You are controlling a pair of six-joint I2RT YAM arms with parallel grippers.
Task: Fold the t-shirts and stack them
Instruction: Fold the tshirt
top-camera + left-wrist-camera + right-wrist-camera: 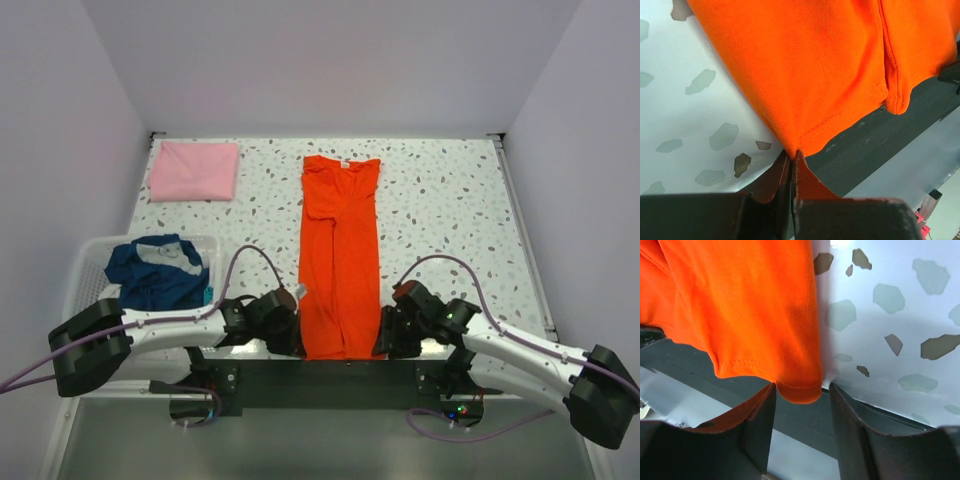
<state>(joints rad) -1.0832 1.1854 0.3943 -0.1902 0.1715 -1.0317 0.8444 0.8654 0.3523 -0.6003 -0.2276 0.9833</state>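
The orange t-shirt (pixel 340 260) lies flat on the speckled table (pixel 450 210), folded into a long, narrow strip. Its long axis runs straight from the near edge toward the far wall, just about midway across the table. The wider end points away from the arms, and the hem sits right at the near edge, slightly over the dark strip there.

The left hand (pixel 792 159) is clenched on the hem's near-left corner. The right hand (pixel 802 390) has its fingers parted, with the near-right corner of the hem between them but not pinched.

A broad stretch of table lies between the shirt and the right edge. To the left there is a narrower band of bare table. A folded pink t-shirt (pixel 194 171) occupies the far-left corner, and a white basket (pixel 90 262) at near left holds a dark blue t-shirt (pixel 150 282).
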